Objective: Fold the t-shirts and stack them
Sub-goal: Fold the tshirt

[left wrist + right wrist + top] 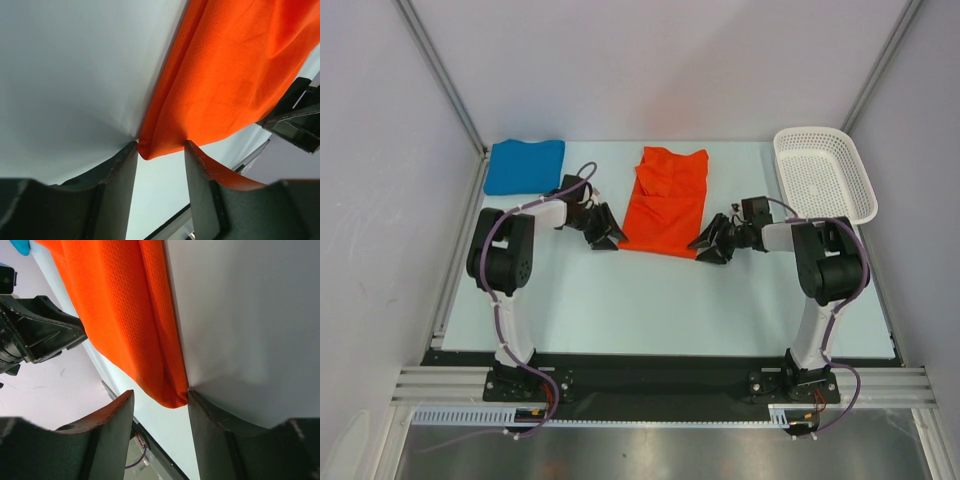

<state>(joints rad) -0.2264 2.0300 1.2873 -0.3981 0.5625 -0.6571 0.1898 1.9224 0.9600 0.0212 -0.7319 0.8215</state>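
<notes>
The orange-red t-shirt (665, 205) lies flat in the middle of the table, its upper part folded over. My left gripper (608, 240) sits at its near left corner, and in the left wrist view that gripper (161, 145) is open, with the shirt's corner (165, 145) between its fingertips. My right gripper (705, 247) is at the near right corner. In the right wrist view it (160, 394) is open too, and the corner (172, 397) touches the right finger. The blue t-shirt (524, 165) lies folded at the back left.
A white perforated basket (825, 175) stands at the back right, beside the right arm. Grey walls close in the table on both sides and at the back. The black rail with the arm bases (660, 385) runs along the near edge.
</notes>
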